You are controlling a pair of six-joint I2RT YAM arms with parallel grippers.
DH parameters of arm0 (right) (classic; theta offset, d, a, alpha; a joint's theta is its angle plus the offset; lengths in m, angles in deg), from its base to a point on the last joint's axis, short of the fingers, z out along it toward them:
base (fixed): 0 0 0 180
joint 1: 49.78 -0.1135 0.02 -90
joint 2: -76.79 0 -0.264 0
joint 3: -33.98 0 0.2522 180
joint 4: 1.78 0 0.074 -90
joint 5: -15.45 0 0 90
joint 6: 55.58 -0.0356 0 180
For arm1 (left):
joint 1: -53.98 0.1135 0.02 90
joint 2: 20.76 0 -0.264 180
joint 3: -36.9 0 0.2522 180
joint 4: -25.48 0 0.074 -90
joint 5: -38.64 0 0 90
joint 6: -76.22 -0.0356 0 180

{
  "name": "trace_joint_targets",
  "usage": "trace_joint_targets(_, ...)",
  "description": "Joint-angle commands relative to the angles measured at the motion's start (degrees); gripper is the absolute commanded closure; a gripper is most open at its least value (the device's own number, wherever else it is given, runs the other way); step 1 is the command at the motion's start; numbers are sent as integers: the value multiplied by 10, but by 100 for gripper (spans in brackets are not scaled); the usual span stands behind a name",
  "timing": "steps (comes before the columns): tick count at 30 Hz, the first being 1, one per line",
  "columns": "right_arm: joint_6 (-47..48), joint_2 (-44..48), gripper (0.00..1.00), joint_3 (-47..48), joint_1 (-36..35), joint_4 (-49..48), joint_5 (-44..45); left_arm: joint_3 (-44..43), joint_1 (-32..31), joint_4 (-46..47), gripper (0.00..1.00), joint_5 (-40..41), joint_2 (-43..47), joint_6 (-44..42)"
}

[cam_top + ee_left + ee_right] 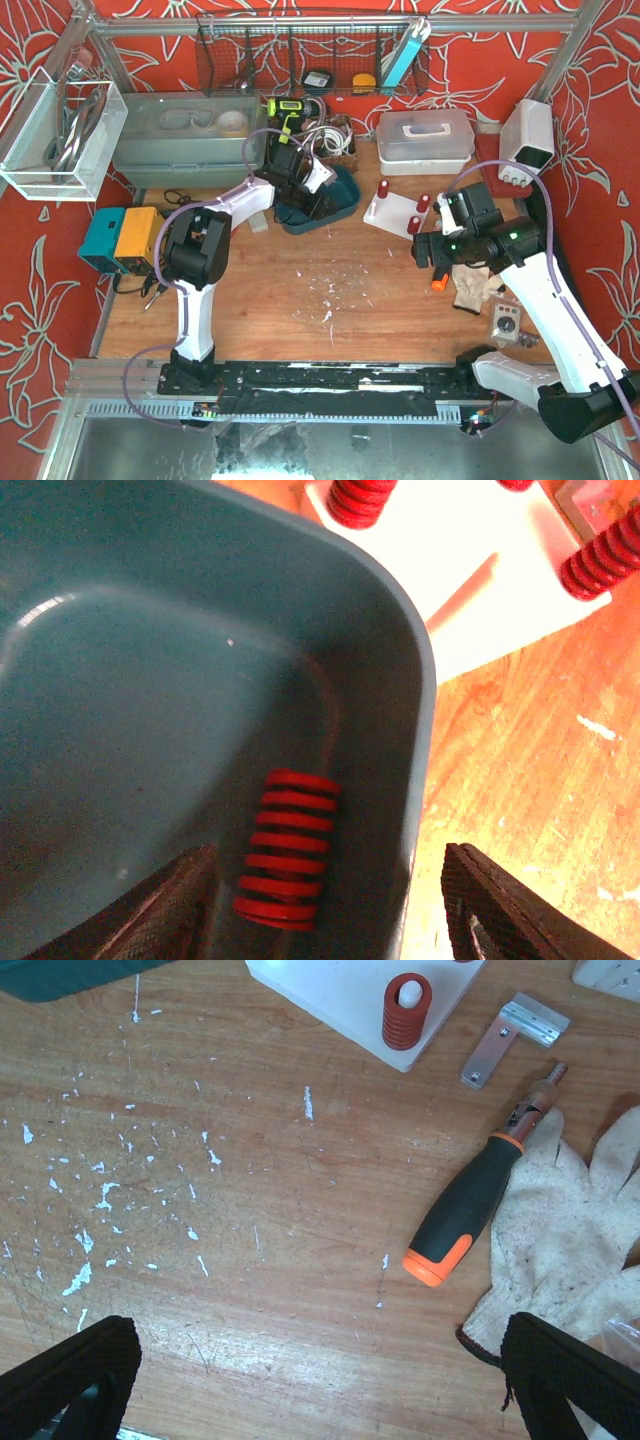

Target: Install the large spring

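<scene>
The large spring [288, 848], red with thick coils, lies on the floor of the teal tray [150, 700], close to its right wall. My left gripper [328, 880] hangs over it with its jaws apart. One finger [185, 895] is inside the tray and the other is above the table outside the wall, and neither touches the spring. The white base plate [395, 212] beside the tray carries red springs [605, 560] on its pegs. My right gripper [320, 1380] stands wide open over bare wood, holding nothing.
An orange-and-black screwdriver [470, 1210], a white work glove [565, 1250] and a small metal bracket [505, 1040] lie by the right gripper. A lidded white box [425, 140] and a clear bin [185, 135] stand at the back. White flecks dot the table's middle.
</scene>
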Motion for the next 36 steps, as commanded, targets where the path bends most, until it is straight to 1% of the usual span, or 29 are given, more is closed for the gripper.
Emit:
trace_joint_targets(1,5,-4,1,17,-1,25,0,21,-12,-1,36,-15,19,-36)
trace_joint_targets(5,13,0,1,11,-2,26,4,28,-21,0,36,7,16,-41)
trace_joint_targets(7,14,0,1,9,-2,26,8,28,-24,0,38,22,9,-32)
trace_joint_targets(10,18,-3,1,9,-2,23,-3,24,-30,-3,45,64,-1,-17)
trace_joint_targets(14,14,0,1,9,-2,21,-4,33,-38,14,57,104,10,4)
trace_joint_targets(18,19,6,1,6,-2,18,0,33,-40,32,66,124,14,22)
trace_joint_targets(23,13,8,1,6,-2,20,2,33,-44,33,74,143,10,35)
trace_joint_targets(27,12,14,1,4,-2,22,2,37,-51,38,84,164,13,58)
trace_joint_targets(31,10,16,1,0,-2,21,0,36,-60,46,90,180,20,105)
trace_joint_targets(36,12,16,1,-2,-2,20,-1,34,-66,62,95,207,16,169)
